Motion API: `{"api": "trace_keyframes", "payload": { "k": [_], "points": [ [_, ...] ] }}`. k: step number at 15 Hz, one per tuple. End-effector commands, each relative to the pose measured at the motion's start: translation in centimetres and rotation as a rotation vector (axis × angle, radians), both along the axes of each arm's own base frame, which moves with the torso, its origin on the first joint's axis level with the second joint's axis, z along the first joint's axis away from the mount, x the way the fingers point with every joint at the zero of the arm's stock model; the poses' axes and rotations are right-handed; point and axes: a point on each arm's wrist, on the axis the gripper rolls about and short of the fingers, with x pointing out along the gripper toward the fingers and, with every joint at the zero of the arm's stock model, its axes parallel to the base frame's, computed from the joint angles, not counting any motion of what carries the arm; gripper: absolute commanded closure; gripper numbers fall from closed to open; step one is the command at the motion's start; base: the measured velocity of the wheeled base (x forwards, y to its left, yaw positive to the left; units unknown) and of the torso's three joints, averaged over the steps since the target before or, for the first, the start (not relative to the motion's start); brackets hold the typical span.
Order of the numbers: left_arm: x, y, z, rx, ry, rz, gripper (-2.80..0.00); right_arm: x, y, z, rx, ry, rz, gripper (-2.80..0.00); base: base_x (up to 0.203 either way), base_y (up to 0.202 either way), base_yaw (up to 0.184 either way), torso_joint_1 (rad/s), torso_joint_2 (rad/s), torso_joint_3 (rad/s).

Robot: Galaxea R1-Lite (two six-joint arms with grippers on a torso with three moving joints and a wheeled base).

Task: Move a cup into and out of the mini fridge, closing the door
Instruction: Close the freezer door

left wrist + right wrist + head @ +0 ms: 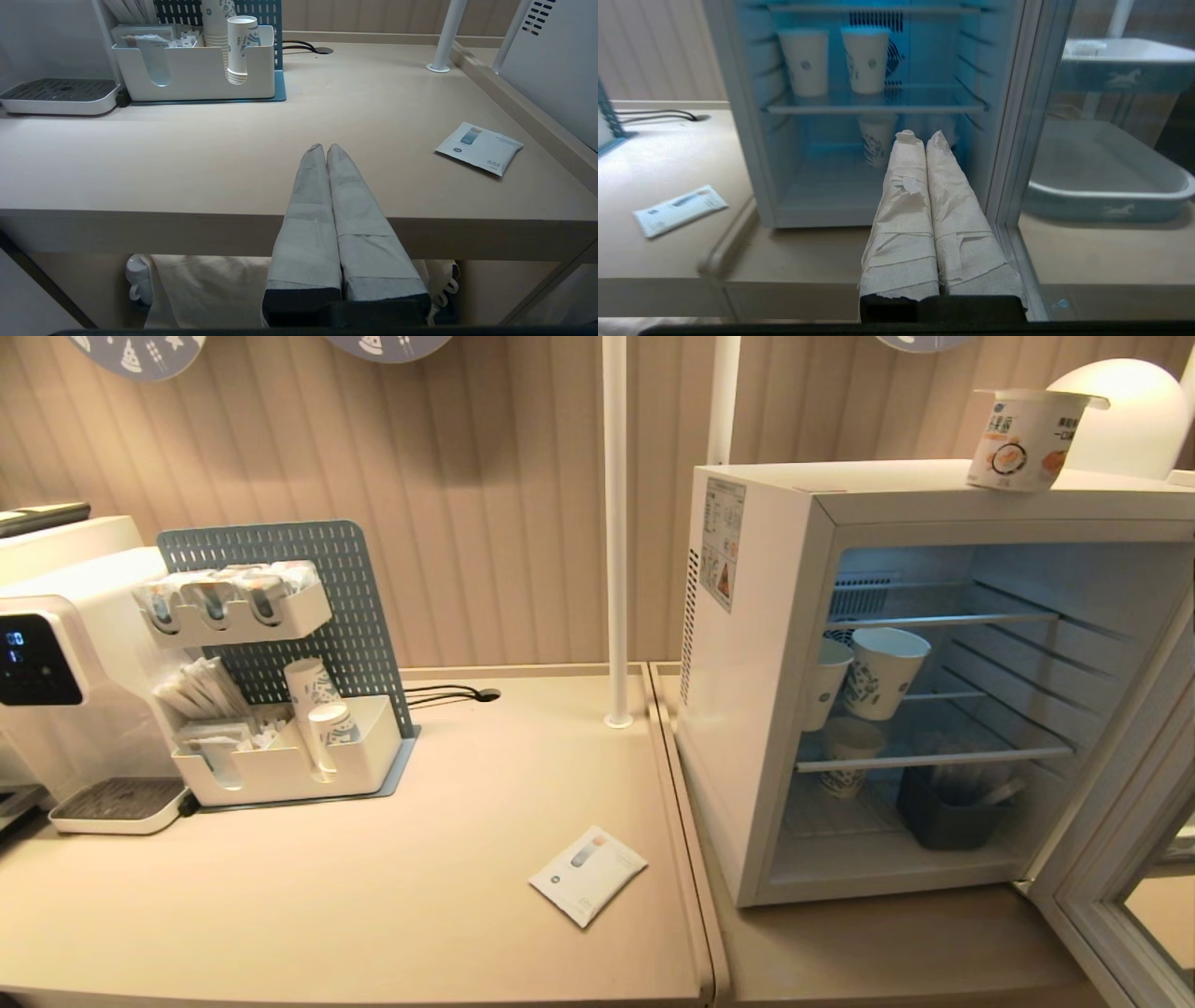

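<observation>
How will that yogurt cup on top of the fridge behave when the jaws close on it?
The cup looks small and probably light. Its walls taper toward the base, so a squeeze may slide it upward, though the wide lid rim could catch. It stands upright near the front edge of the fridge, so a sideways nudge might tip it off.

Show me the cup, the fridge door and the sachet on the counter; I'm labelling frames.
cup (1020, 441), head view, its label.
door (1111, 859), head view, white inner frame.
sachet (588, 875), head view, its middle.
</observation>
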Motion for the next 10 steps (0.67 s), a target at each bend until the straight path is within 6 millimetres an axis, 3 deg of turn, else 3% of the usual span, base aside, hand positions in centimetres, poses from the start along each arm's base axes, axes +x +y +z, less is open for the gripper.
{"api": "trace_keyframes", "payload": {
  "k": [1, 4, 7, 10],
  "points": [
    [0.0, 0.0, 0.0, 0.000, 0.002, 0.000, 0.00, 1.6, 0.0, -4.0, 0.000, 0.026, -0.013, 0.00, 0.000, 0.000, 0.000, 0.000, 0.00, 0.000],
    [0.0, 0.0, 0.0, 0.000, 0.002, 0.001, 0.00, 1.8, 0.0, -6.6, 0.023, 0.223, 0.003, 0.00, 0.000, 0.000, 0.000, 0.000, 0.00, 0.000],
    [0.0, 0.0, 0.0, 0.000, 0.002, 0.000, 0.00, 1.8, 0.0, -6.1, 0.060, 0.171, 0.007, 0.00, 0.000, 0.000, 0.000, 0.000, 0.00, 0.000],
    [0.0, 0.0, 0.0, 0.000, 0.002, 0.001, 0.00, 1.8, 0.0, -6.1, 0.060, 0.172, 0.007, 0.00, -0.153, 0.000, 0.001, 0.001, 0.01, 0.003]
  ]
}}
